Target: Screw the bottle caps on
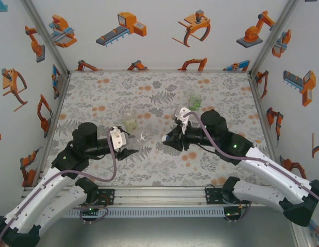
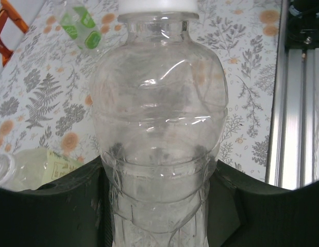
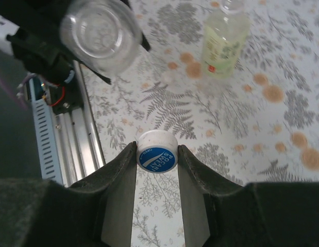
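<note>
In the top view, the left gripper (image 1: 131,151) is shown left of centre, clamped on a clear bottle (image 1: 147,136), with the right gripper (image 1: 169,140) just right of it. In the left wrist view, the clear bottle (image 2: 159,128) is held at centre, a white cap (image 2: 158,5) just beyond its open neck at the top edge. In the right wrist view, a blue-printed cap (image 3: 157,154) is pinched between the narrowed fingers (image 3: 118,180) at lower centre.

A fern-and-flower tablecloth (image 1: 149,170) lies between walls (image 1: 149,46) printed with orange robots.
</note>
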